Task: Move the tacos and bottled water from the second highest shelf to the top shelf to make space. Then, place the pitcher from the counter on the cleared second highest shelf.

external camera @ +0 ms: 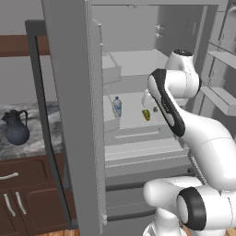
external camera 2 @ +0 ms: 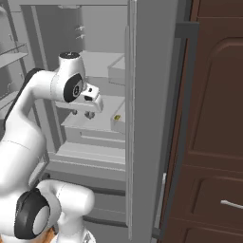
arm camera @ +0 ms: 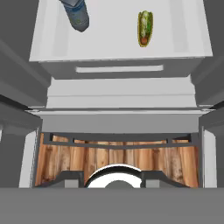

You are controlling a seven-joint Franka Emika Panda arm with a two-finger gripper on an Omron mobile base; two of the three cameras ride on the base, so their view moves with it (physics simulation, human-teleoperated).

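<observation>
In the left base view, the dark blue-grey bulbous pitcher (external camera: 16,127) stands upright at about nine o'clock on the grey-and-white marbled tabletop (external camera: 41,138), its curved handle turned toward the fridge and its spout away from it. Below it are the dark brown wooden cabinets (external camera: 27,198) with silver handles. To the right, past the open grey fridge door (external camera: 76,115), the small clear plastic bottled water (external camera: 117,106) with its blue cap stands upright, long axis vertical, on the wide pale grey second highest shelf (external camera: 133,120), toward the shelf's left end. Well apart from it, further right on the same shelf, lies the small folded yellow tacos shell (external camera: 146,115) with green filling. Above both runs the pale grey top shelf (external camera: 138,62).

In the hand view the bottle (arm camera: 75,15) sits at eleven o'clock and the tacos (arm camera: 145,28) at one o'clock, its long axis running toward twelve o'clock, open filled edge facing the camera.

In the right base view the white arm's pincer (external camera 2: 81,114) hangs in front of the second highest shelf, fingers (external camera 2: 88,115) pointing down and empty; I cannot tell how far apart they stand.
</observation>
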